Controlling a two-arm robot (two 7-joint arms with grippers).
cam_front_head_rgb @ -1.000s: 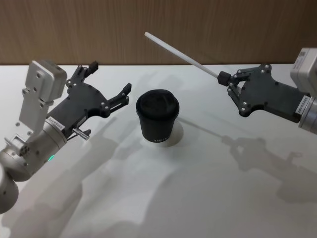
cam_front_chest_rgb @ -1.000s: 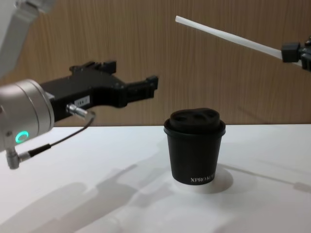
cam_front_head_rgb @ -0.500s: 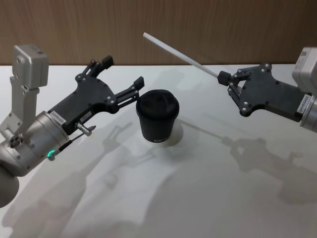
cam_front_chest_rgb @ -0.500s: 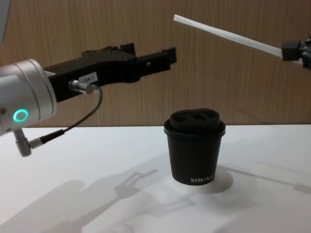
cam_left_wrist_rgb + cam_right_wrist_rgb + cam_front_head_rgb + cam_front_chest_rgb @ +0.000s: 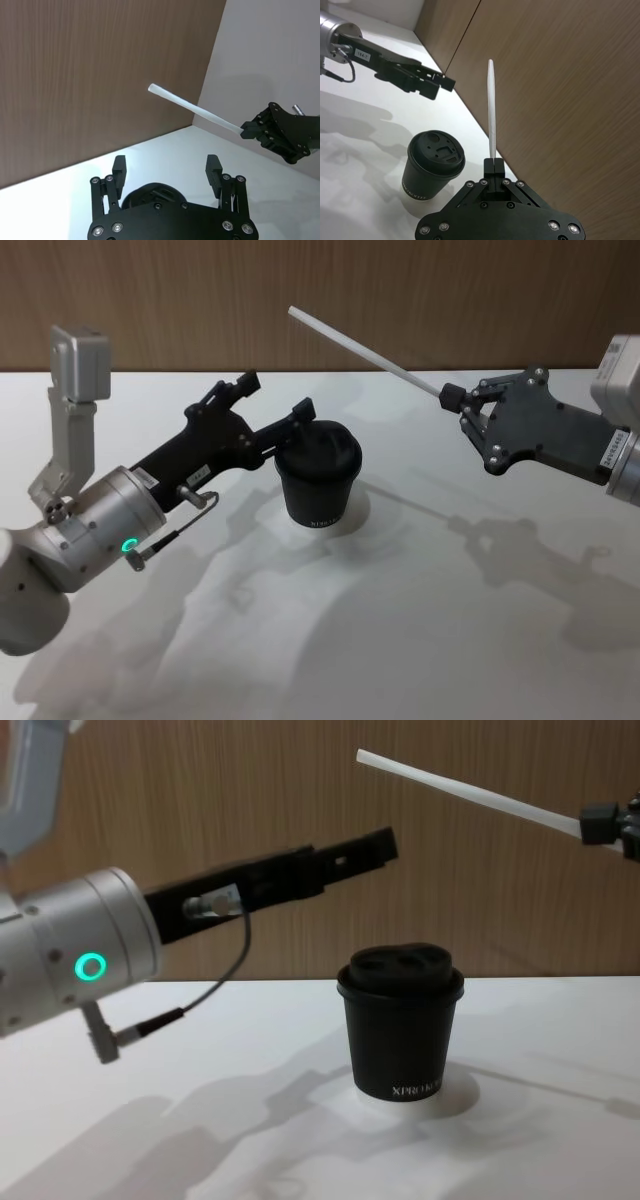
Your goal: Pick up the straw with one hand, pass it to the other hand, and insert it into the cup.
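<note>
The white straw (image 5: 360, 347) slants up in the air, its lower end pinched in my right gripper (image 5: 450, 397), which is shut on it to the right of the cup. The black lidded cup (image 5: 318, 475) stands upright at mid-table on a white disc. My left gripper (image 5: 276, 395), silver-wristed with a green ring, hangs open just left of and above the cup's lid, its fingers spread and pointing toward the straw. The left wrist view has the straw (image 5: 195, 110) well beyond the open fingertips (image 5: 213, 164). From the chest, the straw (image 5: 460, 792) lies above and right of the left gripper (image 5: 370, 850).
The white table (image 5: 420, 640) spreads wide in front of the cup. A brown wooden wall (image 5: 450, 290) closes the far edge behind the straw. A thin black cable (image 5: 190, 1010) loops under the left wrist.
My left gripper has risen and reached forward and right, from beside the cup to above its left rim, staying open. The right gripper and straw have held still.
</note>
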